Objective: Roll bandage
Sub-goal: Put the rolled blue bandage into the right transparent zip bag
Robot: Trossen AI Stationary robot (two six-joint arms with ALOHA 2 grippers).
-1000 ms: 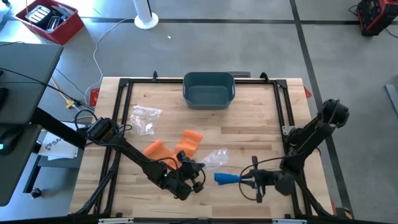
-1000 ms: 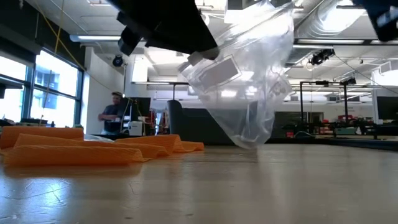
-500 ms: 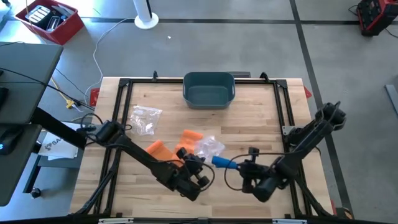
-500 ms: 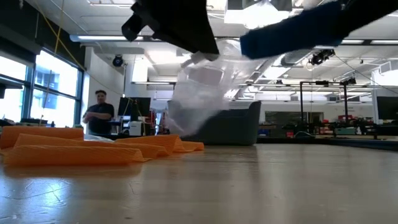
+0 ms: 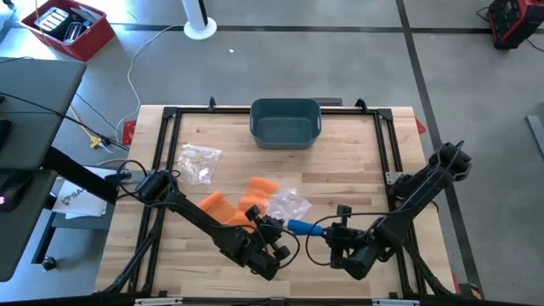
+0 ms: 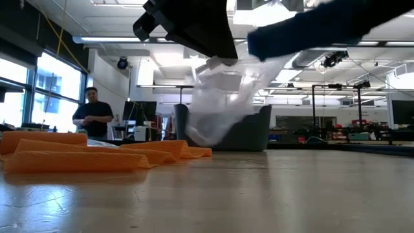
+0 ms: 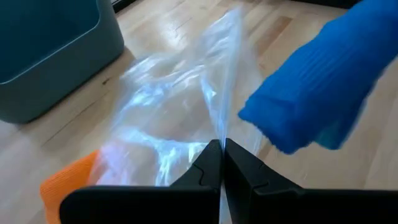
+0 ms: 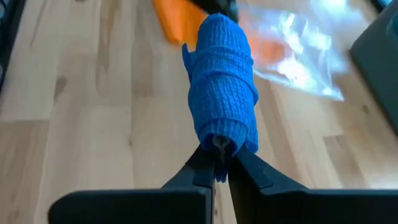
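Observation:
A blue rolled bandage (image 5: pixel 303 225) is in my right gripper (image 5: pixel 326 230), which is shut on it near the table's front. Just left of it, my left gripper (image 5: pixel 273 227) is shut on a clear plastic bag (image 5: pixel 286 204). In the low view the bag (image 6: pixel 220 107) hangs under the left gripper, and the blue bandage (image 6: pixel 310 29) crosses above it. Two orange bandages (image 5: pixel 217 206) (image 5: pixel 260 189) lie flat on the wood beside the bag. My left gripper pinches a thin edge of the clear bag (image 7: pixel 219 127) between its two fingertips, slanting down from the near side. The bag spreads out beyond the fingers and hangs slack below them. My right gripper pinches the near end of the blue roll (image 8: pixel 219 138) between its two fingers. The fingers lie along the roll, which sticks out past them toward the bag, lifted clear of the table.
A teal bin (image 5: pixel 286 121) stands at the table's far middle. A second clear bag (image 5: pixel 200 161) lies at the left. Black frame rails (image 5: pixel 166 144) run along the table's sides. A person (image 6: pixel 90 116) stands in the room beyond.
My right gripper has gone toward the table's far side, tipping its fingers downward, and has carried the blue roll beside the bag. My left gripper has drawn the bag toward the far side, and the bag's hanging end has swung left in the low view.

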